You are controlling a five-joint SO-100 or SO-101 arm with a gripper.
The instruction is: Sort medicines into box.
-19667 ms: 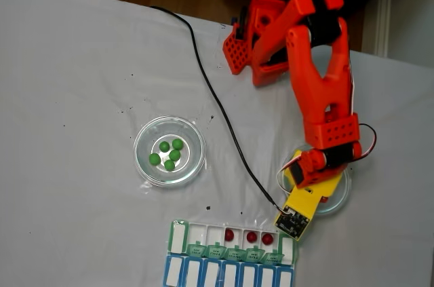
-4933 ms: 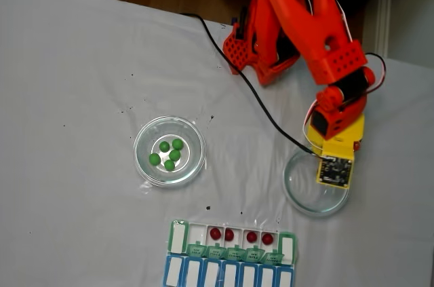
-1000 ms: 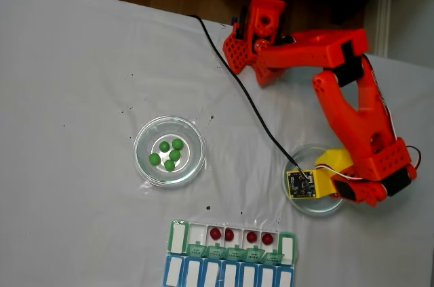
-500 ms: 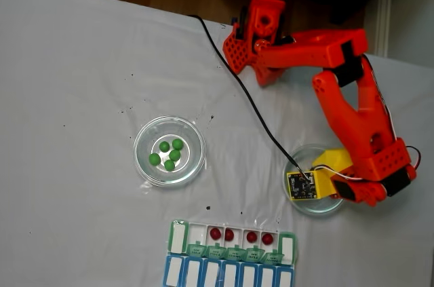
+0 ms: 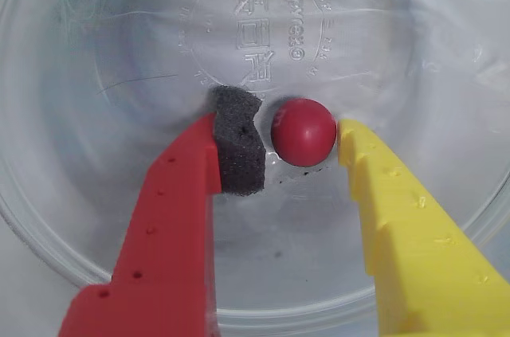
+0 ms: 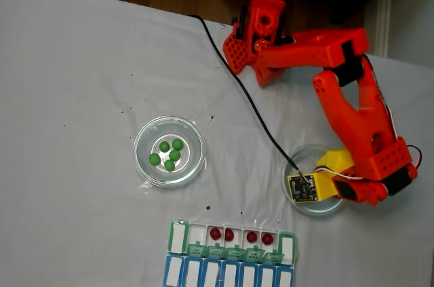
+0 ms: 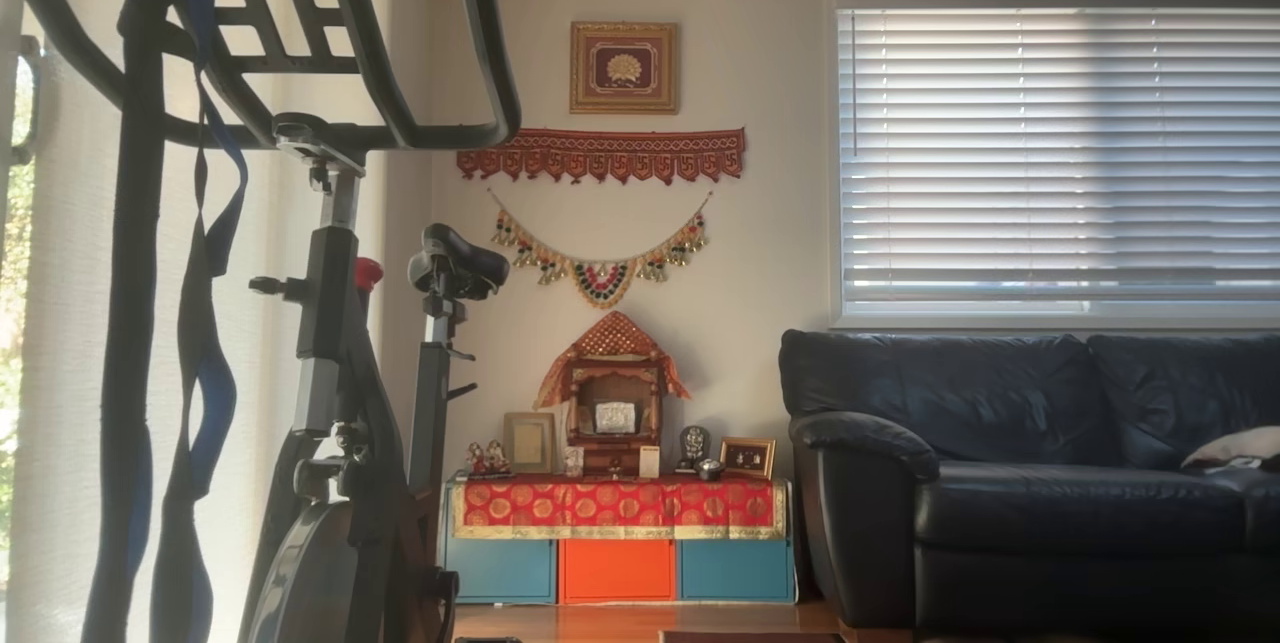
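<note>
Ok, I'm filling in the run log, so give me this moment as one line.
gripper: open, straddling red ball | place: right glass dish | organiser: four red balls in | green balls: in left dish

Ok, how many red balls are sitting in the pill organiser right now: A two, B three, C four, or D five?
C: in the fixed view four red balls lie in the open compartments of the pill organiser, while a fifth red ball lies in the glass dish between the gripper fingers.

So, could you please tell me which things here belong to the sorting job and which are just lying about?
Part of the job:
- red ball between the gripper's open jaws
- green balls
- pill organiser
- two glass dishes

Just lying about:
- black cable
- exercise bike
- sofa
</note>
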